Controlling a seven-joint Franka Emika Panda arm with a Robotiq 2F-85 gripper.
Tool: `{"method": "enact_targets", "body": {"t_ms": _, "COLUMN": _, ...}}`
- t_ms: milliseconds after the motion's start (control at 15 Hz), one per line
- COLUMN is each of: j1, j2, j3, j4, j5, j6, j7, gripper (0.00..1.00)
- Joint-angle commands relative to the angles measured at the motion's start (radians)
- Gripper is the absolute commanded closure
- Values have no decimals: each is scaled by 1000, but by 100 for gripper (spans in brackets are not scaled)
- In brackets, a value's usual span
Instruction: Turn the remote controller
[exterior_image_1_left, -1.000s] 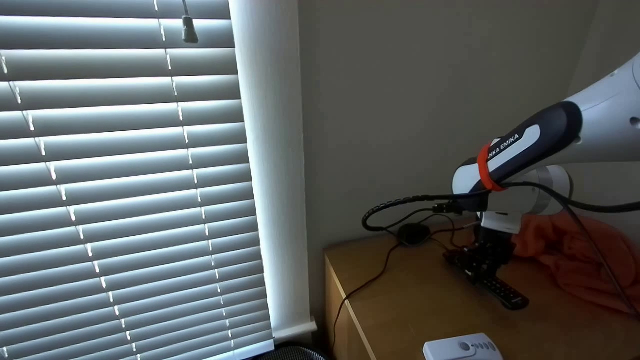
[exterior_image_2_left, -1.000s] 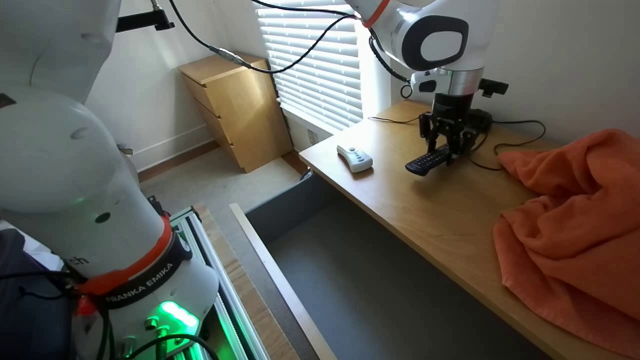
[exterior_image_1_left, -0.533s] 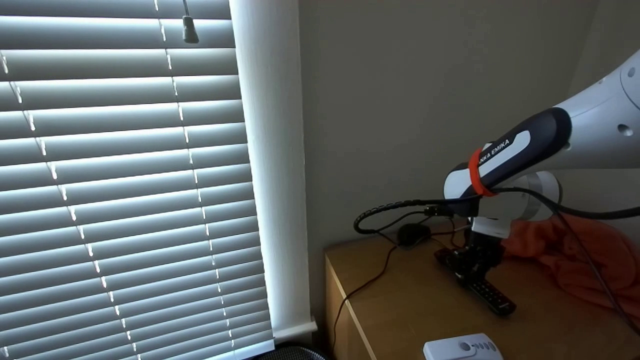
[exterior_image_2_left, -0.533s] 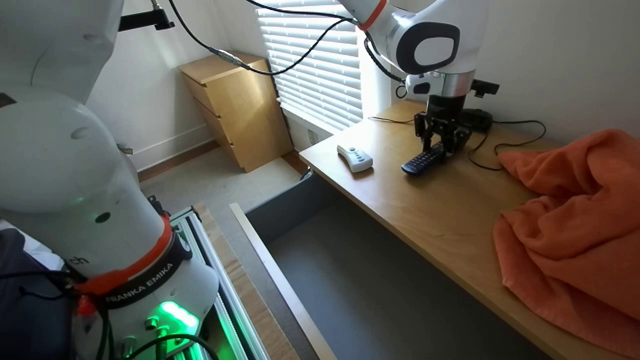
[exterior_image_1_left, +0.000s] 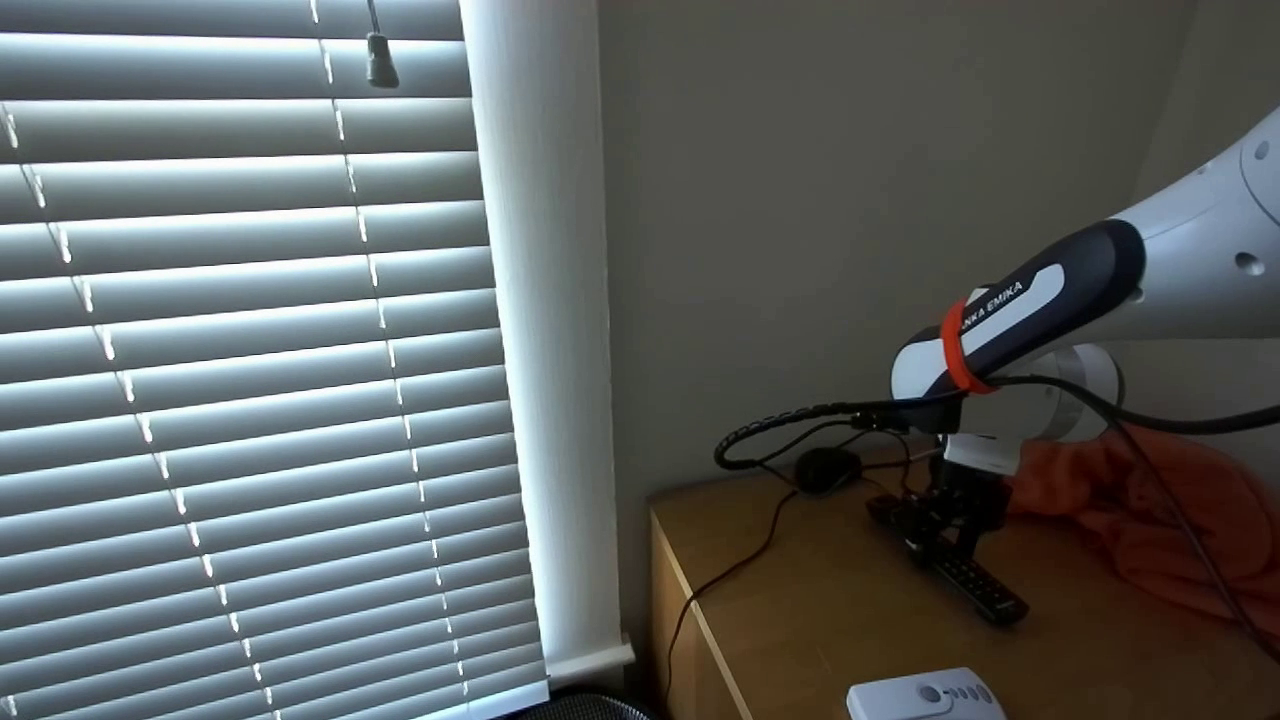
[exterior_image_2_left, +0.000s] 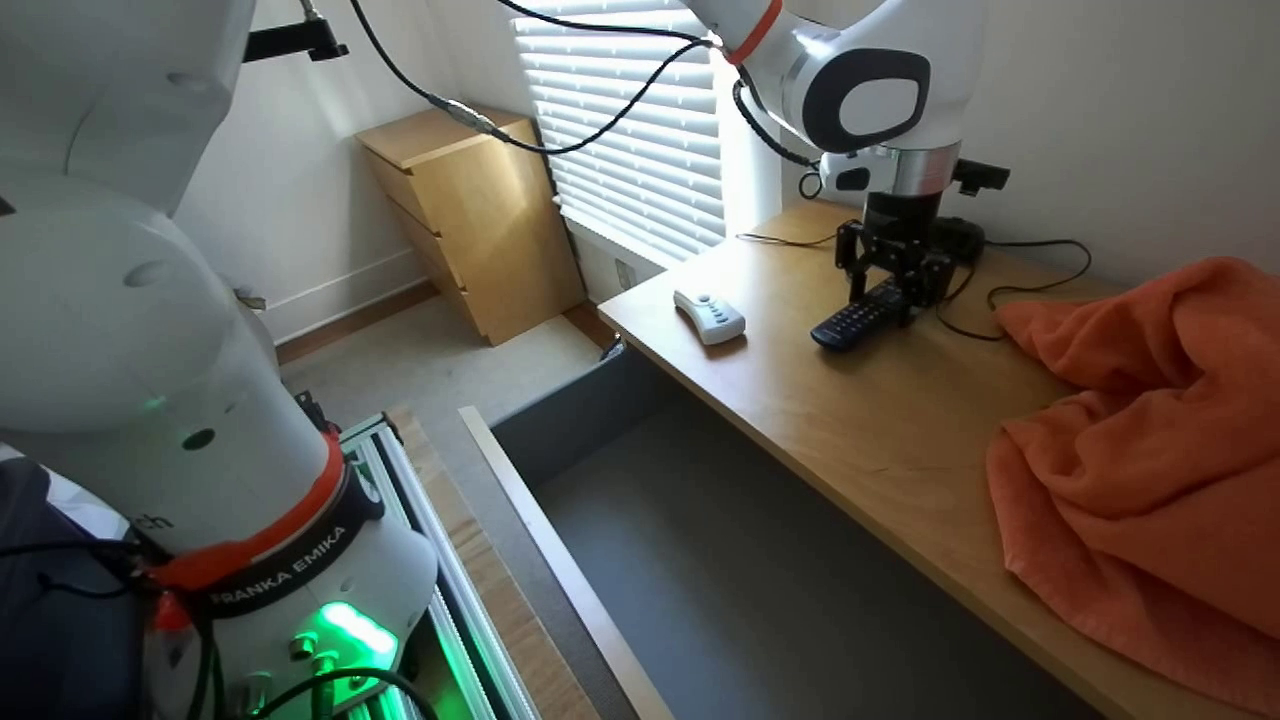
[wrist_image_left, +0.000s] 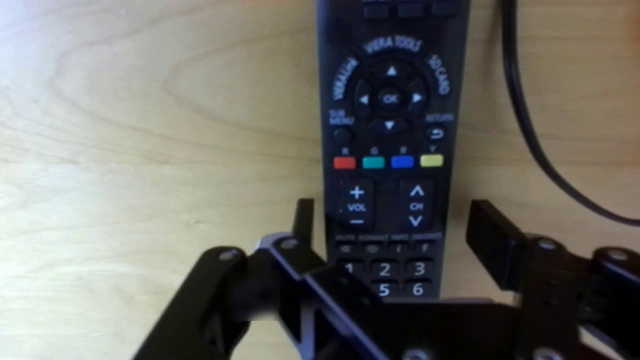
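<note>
The remote controller is a slim black bar with white-printed buttons and a row of coloured ones. It lies on the wooden table top, in both exterior views (exterior_image_1_left: 985, 592) (exterior_image_2_left: 852, 323) and in the wrist view (wrist_image_left: 390, 140). My gripper (wrist_image_left: 392, 222) is open around it, one finger on each long side near the volume and channel keys. The wrist view shows a narrow gap on both sides. My gripper also shows over the remote in both exterior views (exterior_image_1_left: 945, 545) (exterior_image_2_left: 882, 305). The remote's near end is hidden under the gripper body in the wrist view.
A white controller (exterior_image_2_left: 710, 317) lies near the table's edge. An orange cloth (exterior_image_2_left: 1150, 450) is heaped on the table. A thin black cable (wrist_image_left: 525, 120) runs beside the remote, with a round black end (exterior_image_1_left: 828, 470) near the wall. A grey drawer (exterior_image_2_left: 720, 540) stands open below the table edge.
The remote, slightly raised between the fingers a second ago, has come down flat on the table. It and my gripper shifted first one way, then slightly back. The fingers now stand apart from it.
</note>
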Motion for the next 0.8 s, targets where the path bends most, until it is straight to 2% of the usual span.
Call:
{"method": "enact_targets", "body": {"t_ms": 0, "j1": -60, "j2": -59, "j3": 66, "j4": -26, "j5": -93, "j6": 45, "j7": 93, "gripper": 0}}
{"method": "enact_targets", "body": {"t_ms": 67, "j1": 57, "j2": -29, "j3": -74, "j4": -30, "j5": 34, "j6": 16, "j7": 1, "gripper": 0}}
{"method": "enact_targets", "body": {"t_ms": 133, "j1": 20, "j2": -61, "j3": -26, "j4": -33, "j5": -4, "j6": 23, "j7": -1, "gripper": 0}}
{"method": "enact_targets", "body": {"t_ms": 200, "j1": -75, "j2": -111, "j3": 81, "j4": -41, "j5": -111, "j6": 43, "j7": 20, "gripper": 0}}
{"method": "enact_targets", "body": {"t_ms": 533, "j1": -181, "j2": -196, "j3": 209, "j4": -64, "j5": -241, "j6": 79, "j7": -144, "gripper": 0}}
{"method": "enact_targets", "body": {"t_ms": 733, "j1": -238, "j2": -232, "j3": 266, "j4": -79, "j5": -288, "j6": 79, "j7": -301, "gripper": 0}}
